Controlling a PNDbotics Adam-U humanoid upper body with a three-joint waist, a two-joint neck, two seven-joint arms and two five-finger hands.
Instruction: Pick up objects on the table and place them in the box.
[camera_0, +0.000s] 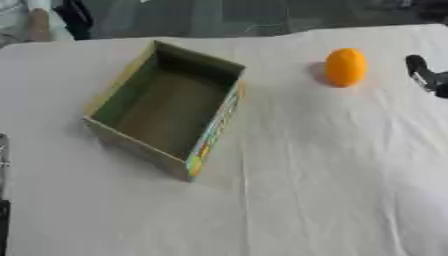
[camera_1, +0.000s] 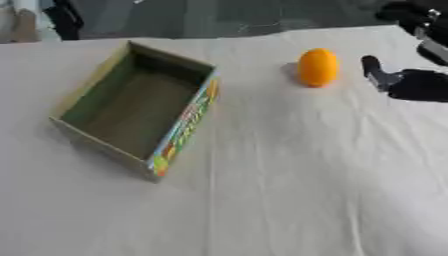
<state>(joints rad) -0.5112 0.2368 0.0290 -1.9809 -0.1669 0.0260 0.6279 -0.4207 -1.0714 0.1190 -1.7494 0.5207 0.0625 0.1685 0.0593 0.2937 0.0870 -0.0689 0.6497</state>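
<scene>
Fingers of the right hand (camera_1: 411, 82) cannot be read clearly: one dark finger (camera_1: 372, 67) sticks up and out toward the orange, the rest is a black mass at the right edge, so whether they are spread or curled I cannot tell. They hold nothing.

Biggest thing in view is the table (camera_0: 306, 190), covered with a wrinkled white cloth. On its left half sits the box (camera_0: 214, 132), an open cardboard tray set at an angle, dull green inside and with bright print along its right wall. Nothing lies in it.

Well to the right of the box, toward the far edge, rests the orange (camera_1: 318, 67), a smooth round fruit lying on the cloth with its shadow on its left. The finger is just beside it on the right, not touching it.
</scene>
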